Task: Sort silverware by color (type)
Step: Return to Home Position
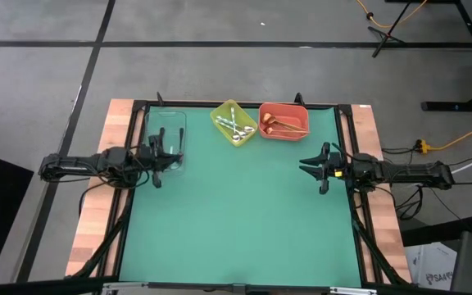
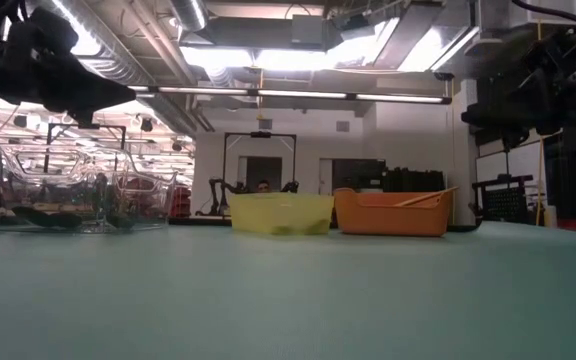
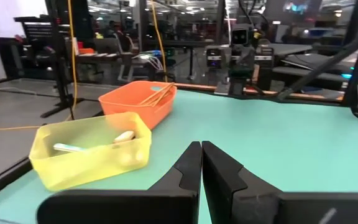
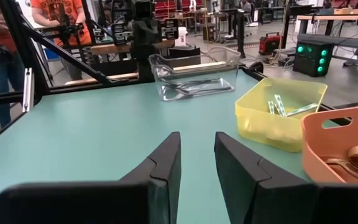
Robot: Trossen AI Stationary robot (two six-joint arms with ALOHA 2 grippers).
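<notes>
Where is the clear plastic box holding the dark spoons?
In the high view, the clear plastic box sits at the green mat's top-left corner, left of the yellow bin.

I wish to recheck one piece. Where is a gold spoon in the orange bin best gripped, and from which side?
Take a gold spoon by its slim handle, where it rises over the rim of the orange bin, on the right arm's side. Come from above with the right gripper, jaws across the handle; the bowls lie low inside.
</notes>
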